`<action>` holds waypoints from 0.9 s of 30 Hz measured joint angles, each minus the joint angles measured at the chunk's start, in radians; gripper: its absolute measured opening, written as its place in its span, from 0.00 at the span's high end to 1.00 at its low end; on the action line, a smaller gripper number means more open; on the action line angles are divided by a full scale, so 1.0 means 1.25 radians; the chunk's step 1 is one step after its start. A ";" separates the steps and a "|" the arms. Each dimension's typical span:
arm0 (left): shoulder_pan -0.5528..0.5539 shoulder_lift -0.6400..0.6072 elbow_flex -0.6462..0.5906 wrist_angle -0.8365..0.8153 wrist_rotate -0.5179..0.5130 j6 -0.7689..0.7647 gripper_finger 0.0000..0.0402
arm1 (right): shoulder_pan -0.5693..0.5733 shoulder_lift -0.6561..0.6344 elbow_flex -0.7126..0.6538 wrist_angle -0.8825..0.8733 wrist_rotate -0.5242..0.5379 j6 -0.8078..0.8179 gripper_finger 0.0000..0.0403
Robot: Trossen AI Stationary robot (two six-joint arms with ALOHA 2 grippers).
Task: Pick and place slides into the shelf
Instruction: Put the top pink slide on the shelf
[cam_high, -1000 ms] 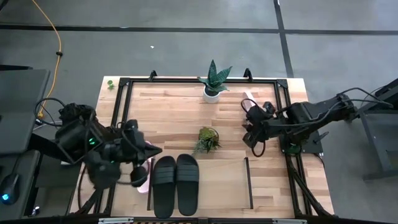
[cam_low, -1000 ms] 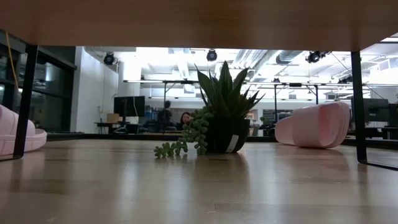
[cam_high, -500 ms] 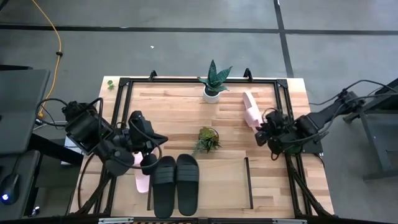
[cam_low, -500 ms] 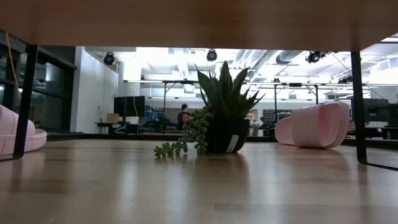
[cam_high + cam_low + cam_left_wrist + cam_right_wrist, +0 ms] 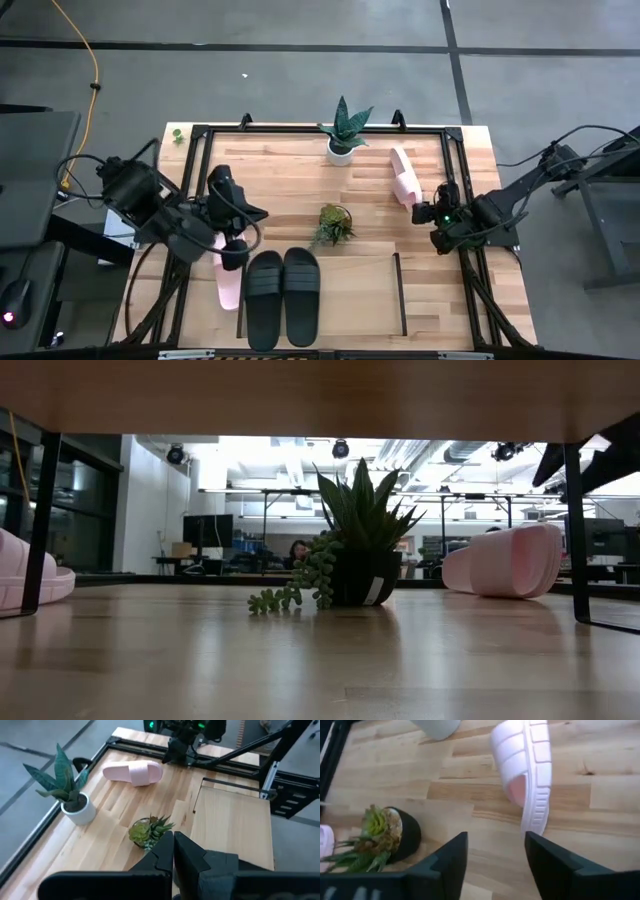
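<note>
The plank tabletop [image 5: 300, 175] with its black frame fills the high view, and the low shelf [image 5: 350, 290] sits at its near edge, partly cut off by the bottom of that picture. On the shelf's left half 2 black slides [image 5: 283, 295] lie side by side, toes pointing away from the near edge. A pink slide [image 5: 228, 285] lies at the shelf's left side panel, its far end hidden under the left arm; in the low view only its rounded end [image 5: 25, 575] shows behind the panel. The second pink slide [image 5: 404, 172] lies on its side on the bare tabletop near the right frame rail, well apart from the shelf. The left gripper [image 5: 240, 222] hovers over the left part of the table, fingers pressed together. The right gripper [image 5: 495, 857] hangs just beside that second pink slide with its fingers [image 5: 451, 857] spread and nothing between them. A snake plant in a white pot [image 5: 343, 135] stands at the far rail, and a small succulent in a black pot [image 5: 333, 222] stands mid-table.
</note>
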 joint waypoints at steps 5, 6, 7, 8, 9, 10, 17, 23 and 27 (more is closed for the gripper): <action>-0.001 -0.037 0.000 0.000 0.006 0.040 0.99 | -0.007 0.000 0.030 -0.063 0.030 0.035 0.45; -0.001 -0.043 0.000 0.000 0.007 0.044 0.99 | -0.014 0.000 0.045 -0.095 0.034 0.045 0.45; -0.001 -0.049 0.000 0.000 0.008 0.048 0.99 | -0.023 0.000 0.061 -0.131 0.034 0.045 0.45; -0.001 -0.055 0.000 0.000 0.009 0.054 0.99 | -0.034 -0.001 0.081 -0.164 0.029 0.044 0.45; -0.001 -0.061 0.000 0.000 0.009 0.061 0.99 | -0.046 -0.004 0.101 -0.192 0.025 0.035 0.45; -0.001 -0.065 0.000 0.000 0.009 0.068 0.99 | -0.062 -0.008 0.122 -0.209 0.021 0.017 0.45; -0.001 -0.072 0.000 0.000 0.009 0.110 0.99 | -0.239 -0.062 0.240 -0.137 -0.022 -0.280 0.46; -0.001 -0.072 0.000 0.000 0.008 0.106 0.99 | -0.476 -0.071 0.296 0.012 -0.206 -0.636 0.46; -0.001 -0.072 0.000 0.000 -0.021 0.076 0.99 | -0.651 -0.065 0.305 0.027 -0.355 -0.797 0.46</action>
